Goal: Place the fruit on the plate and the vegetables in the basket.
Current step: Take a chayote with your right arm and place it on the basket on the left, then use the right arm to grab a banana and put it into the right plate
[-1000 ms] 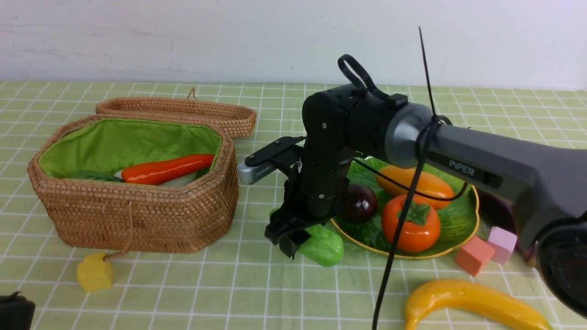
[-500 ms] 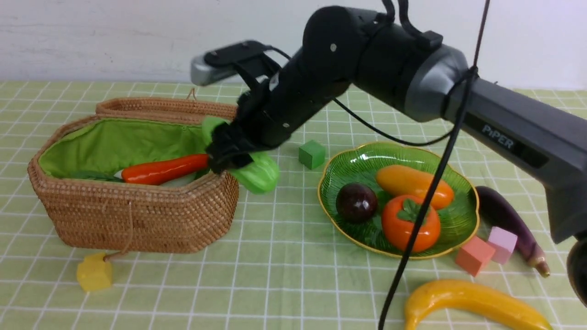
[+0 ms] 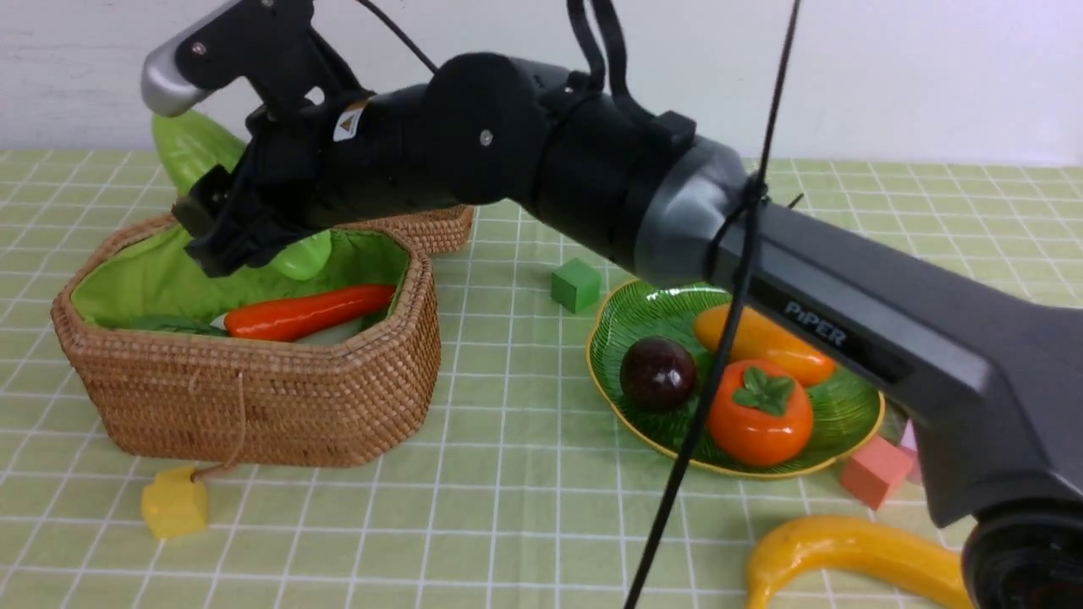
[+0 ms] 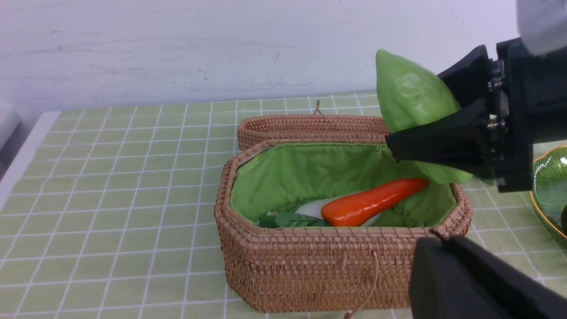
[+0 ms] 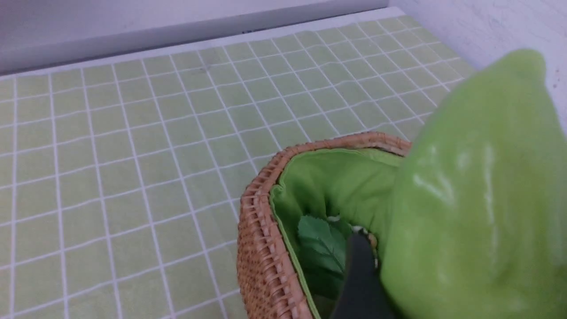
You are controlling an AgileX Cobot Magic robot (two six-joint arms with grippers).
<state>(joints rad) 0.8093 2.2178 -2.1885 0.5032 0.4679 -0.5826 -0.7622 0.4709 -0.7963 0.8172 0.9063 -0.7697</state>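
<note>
The right gripper (image 3: 222, 230), jaws clamped across the glossy bumpy green toy cucumber (image 3: 188, 149), holds it tilted above the open tan woven wicker basket (image 3: 254, 406) at left. It sits high enough to clear the rim, probably for release beside the long red-orange pepper (image 3: 305, 311).

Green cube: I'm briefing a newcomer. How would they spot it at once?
Find the large tan woven wicker basket and the shallow green glass plate. On the cloth between them, toward the wall, sits the small green cube. The yellow cube and salmon cube lie nearer us.
</note>
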